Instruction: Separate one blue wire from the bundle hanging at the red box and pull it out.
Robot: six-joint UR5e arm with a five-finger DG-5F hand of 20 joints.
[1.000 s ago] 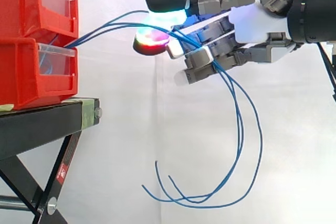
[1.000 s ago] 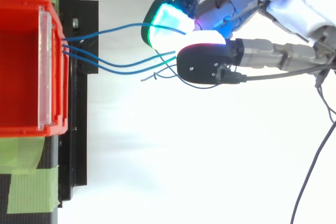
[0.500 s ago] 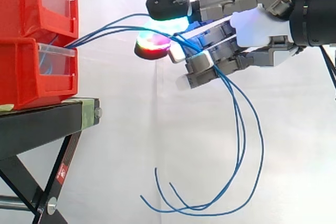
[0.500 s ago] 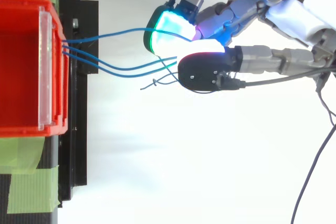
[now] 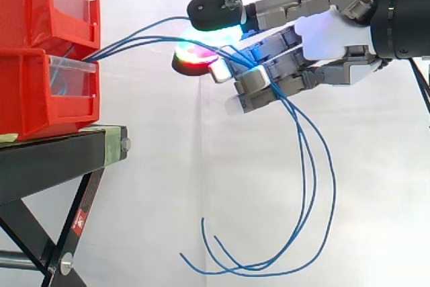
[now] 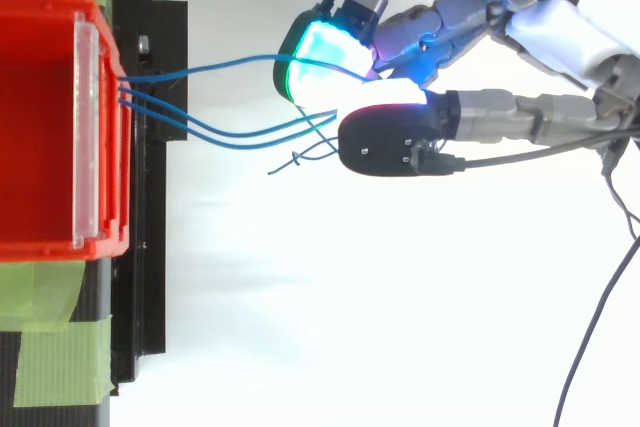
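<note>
1. Arching out of the front slot of the red box (image 5: 40, 92), one blue wire (image 6: 215, 63) runs apart from the others, on the far side of the fan in the top view. It crosses open air away from the box.
2. Rest of the bundle (image 6: 225, 130) leaves the same slot just beside it. It fans out from the box, then droops in long loops to well below box level. The free ends hang loose, so nothing but the box and the hand holds them up.
3. Hand (image 5: 332, 35) sits well clear of the box front, at about the box's upper level. Glowing pads (image 5: 195, 58) are closed narrow on the blue wire, thumb over, finger under. It looks like a pinch, w/ the other wires only draped over the lower fingers, not gripped.
4. Why so, prob.: the pinch singles out one wire, while the slack in the others lets them slip off as the hand draws away from the box.
5. Black stand (image 5: 54, 156) under the box holds it up, so a pull should move the wire, not the box.
</note>
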